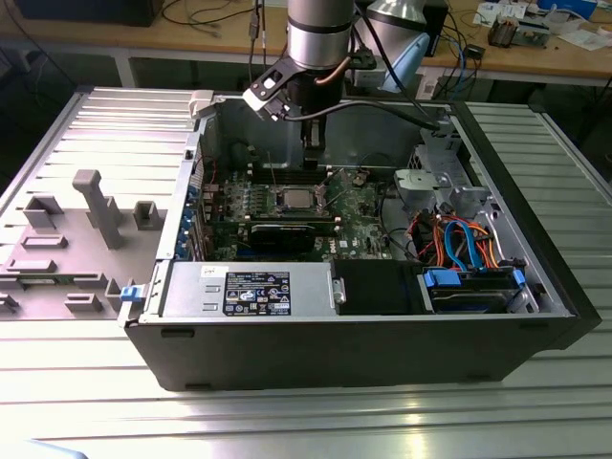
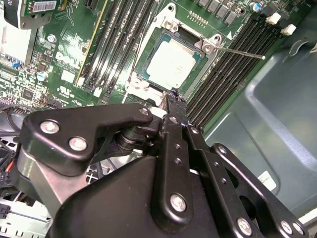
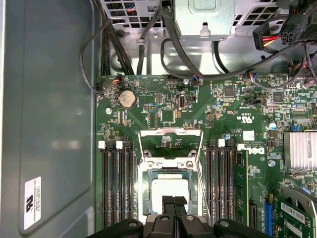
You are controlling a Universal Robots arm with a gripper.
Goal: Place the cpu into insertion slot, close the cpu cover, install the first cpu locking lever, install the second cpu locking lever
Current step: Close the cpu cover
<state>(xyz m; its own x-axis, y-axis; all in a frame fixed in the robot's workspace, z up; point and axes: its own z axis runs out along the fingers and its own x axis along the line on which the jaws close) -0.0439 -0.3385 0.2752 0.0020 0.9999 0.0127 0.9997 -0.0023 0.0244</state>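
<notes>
The cpu (image 2: pixel 171 64) lies flat in the insertion slot (image 3: pixel 147 191), its silver top showing in both wrist views and in the exterior view (image 1: pixel 292 199). The cpu cover (image 3: pixel 171 132) is swung open and stands back from the slot on the far side from my fingers. A thin locking lever (image 2: pixel 242 52) sticks out free beside the slot. My gripper (image 3: pixel 174 201) hovers just above the near edge of the cpu, shut with nothing between its fingers. In the exterior view the gripper (image 1: pixel 312 153) hangs inside the open computer case.
Black memory slots (image 3: pixel 118 183) run on both sides of the socket. A heat sink (image 3: pixel 300 151) and a card (image 3: pixel 292 210) sit to one side. The grey case wall (image 3: pixel 47 124) is close. Cables (image 1: pixel 459 239) and a power supply (image 1: pixel 253 287) fill the case's front.
</notes>
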